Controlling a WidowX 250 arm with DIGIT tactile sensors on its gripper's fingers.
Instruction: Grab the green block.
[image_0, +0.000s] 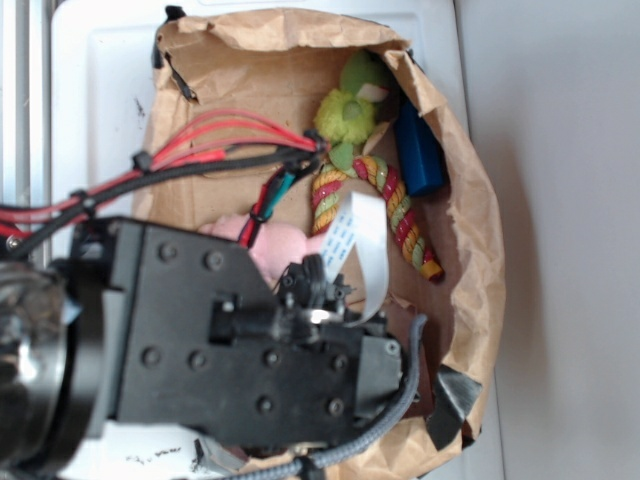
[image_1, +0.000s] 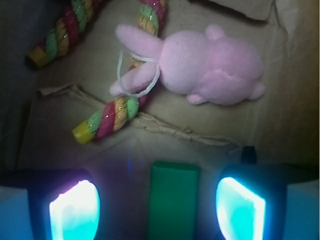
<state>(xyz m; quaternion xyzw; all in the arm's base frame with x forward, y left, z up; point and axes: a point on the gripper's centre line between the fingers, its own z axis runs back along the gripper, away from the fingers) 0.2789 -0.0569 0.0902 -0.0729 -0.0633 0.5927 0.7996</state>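
Between your spread fingers (image_1: 75, 210): green block (image_1: 173, 197), clear gaps both sides, gripper (image_1: 157, 210) wide, holding nothing. Far side: pink plush (image_1: 210, 67), rope toy (image_1: 107, 119). Paper bag wall (image_0: 480, 250) right.

The white bench (image_0: 110, 80) carries a crumpled brown paper bag (image_0: 480, 250). On the paper lie a green block (image_1: 173, 200) at 6 o'clock, a pink plush toy (image_1: 210, 67) at 1 o'clock and a striped rope (image_1: 107, 120) at 9 o'clock.

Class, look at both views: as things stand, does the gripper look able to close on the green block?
Probably yes. In the wrist view the green block lies between the open fingers of the gripper, with a gap on each side. The pink bunny and rope toy lie clear beyond it.
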